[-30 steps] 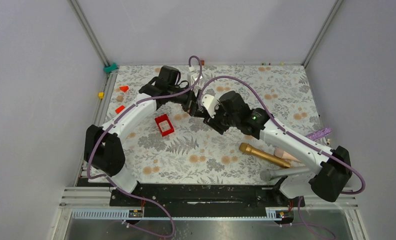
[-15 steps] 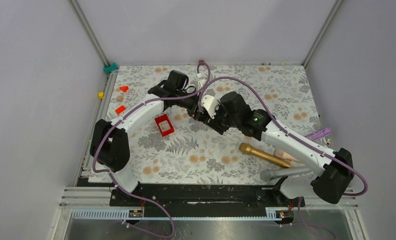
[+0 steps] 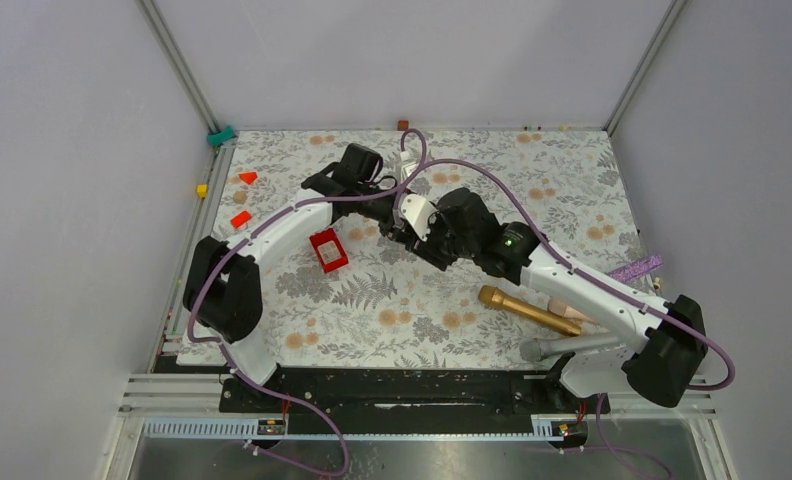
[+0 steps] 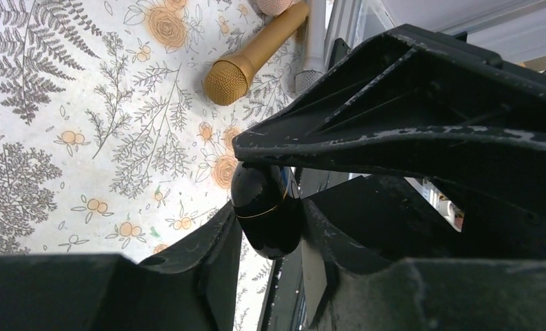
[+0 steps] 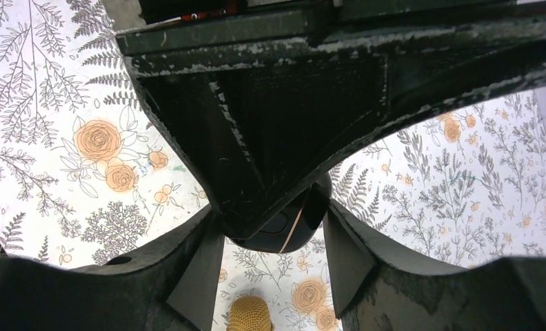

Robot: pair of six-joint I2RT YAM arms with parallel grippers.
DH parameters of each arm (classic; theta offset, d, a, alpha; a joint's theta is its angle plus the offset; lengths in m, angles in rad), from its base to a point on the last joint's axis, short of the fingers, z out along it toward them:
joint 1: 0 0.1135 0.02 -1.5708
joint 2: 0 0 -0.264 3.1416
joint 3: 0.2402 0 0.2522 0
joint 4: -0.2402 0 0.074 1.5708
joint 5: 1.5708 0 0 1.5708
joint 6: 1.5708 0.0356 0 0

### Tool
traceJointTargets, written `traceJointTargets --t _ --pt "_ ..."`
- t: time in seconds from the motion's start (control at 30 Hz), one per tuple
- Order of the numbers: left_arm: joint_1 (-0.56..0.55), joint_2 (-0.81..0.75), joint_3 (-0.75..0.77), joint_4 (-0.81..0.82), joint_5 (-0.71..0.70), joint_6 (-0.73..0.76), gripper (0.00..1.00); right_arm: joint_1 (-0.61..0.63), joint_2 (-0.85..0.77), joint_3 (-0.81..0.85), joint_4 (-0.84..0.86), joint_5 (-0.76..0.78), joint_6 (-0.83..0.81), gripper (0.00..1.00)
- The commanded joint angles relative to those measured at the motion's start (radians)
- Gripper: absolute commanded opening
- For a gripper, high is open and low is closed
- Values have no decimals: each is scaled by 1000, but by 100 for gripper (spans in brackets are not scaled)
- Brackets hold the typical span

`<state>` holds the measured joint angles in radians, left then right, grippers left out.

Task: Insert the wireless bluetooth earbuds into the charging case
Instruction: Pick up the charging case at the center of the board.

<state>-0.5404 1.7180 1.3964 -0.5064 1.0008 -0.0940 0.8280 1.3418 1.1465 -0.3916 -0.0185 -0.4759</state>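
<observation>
Left claw (image 4: 267,234): closed on the charging case (image 4: 265,203), one finger pressing each side of it, above the middle of the tabletop (image 3: 392,320).
Right claw (image 5: 270,248): closed on the same case from the opposite side, its two fingers flanking the rounded black shell.
Claws together: tip to tip, the left one reaching in from the far left and the right one from the right, with the case between them.
Charging case: glossy black and rounded, with a thin gold line running round it; it is held off the floral cloth by both claws.
Earbuds: too small to make out in any view.
Red box (image 3: 328,250): on the tabletop just beside the left claw, on its outer side, not touching it.
Gold microphone (image 3: 528,310): lying flat, well apart from the claws, on the near side beside the right forearm.
Grey microphone (image 3: 572,347): nearer the bases than the gold one, close to the right arm's base.
Orange-red triangular bits (image 3: 247,177): well apart from the left claw, near the tabletop's left edge.
</observation>
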Motion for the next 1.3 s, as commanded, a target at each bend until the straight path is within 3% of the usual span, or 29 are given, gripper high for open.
traceJointTargets --t 0.0,0.13,0.3,0.37,0.53,0.77,0.97,1.27 --pt "-5 2 19 4 27 18 26 18 -20 8 67 56 -15 53" --pt "-7 -2 19 4 28 20 16 20 -19 14 71 70 -12 61" --pt "-5 -18 42 -46 19 76 11 20 -39 71 -31 26 9 91" --pt "-3 -31 58 -87 16 129 11 19 -69 95 -72 -30 11 99" --pt "9 -95 75 -161 30 252 12 2 -150 177 -195 -172 21 99" --pt "15 -212 117 -421 42 618 12 -116 -236 304 -379 -577 63 100" --pt "16 -328 37 -445 91 731 15 -187 -255 177 -217 -709 186 99" --pt "-8 -348 -34 -446 120 779 19 -189 -170 50 -28 -798 299 85"
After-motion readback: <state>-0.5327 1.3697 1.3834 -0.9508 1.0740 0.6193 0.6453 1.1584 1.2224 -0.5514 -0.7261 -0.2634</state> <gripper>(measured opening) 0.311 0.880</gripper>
